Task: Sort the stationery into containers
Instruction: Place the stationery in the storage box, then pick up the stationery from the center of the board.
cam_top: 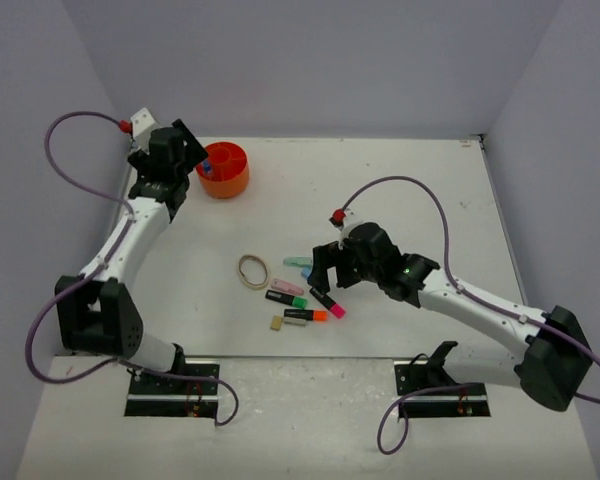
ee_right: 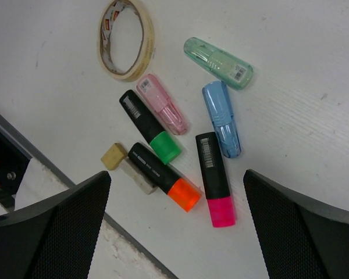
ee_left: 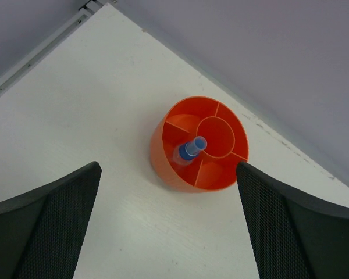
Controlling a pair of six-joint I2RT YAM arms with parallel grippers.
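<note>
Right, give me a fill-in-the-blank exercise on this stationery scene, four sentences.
1. The round orange plastic organiser holds one item, a clear bottle with a ____ cap.
2. The organiser's round centre compartment is ____.
3. The black highlighter beside the pastel pink plastic piece has a ____ end.
4. ____ black highlighters lie on the white table.
Missing words: blue; empty; green; three.

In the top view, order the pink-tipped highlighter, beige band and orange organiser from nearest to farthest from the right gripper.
1. Pink-tipped highlighter, just on the near side of the right gripper.
2. Beige band, to its left.
3. Orange organiser, far back left.
</note>
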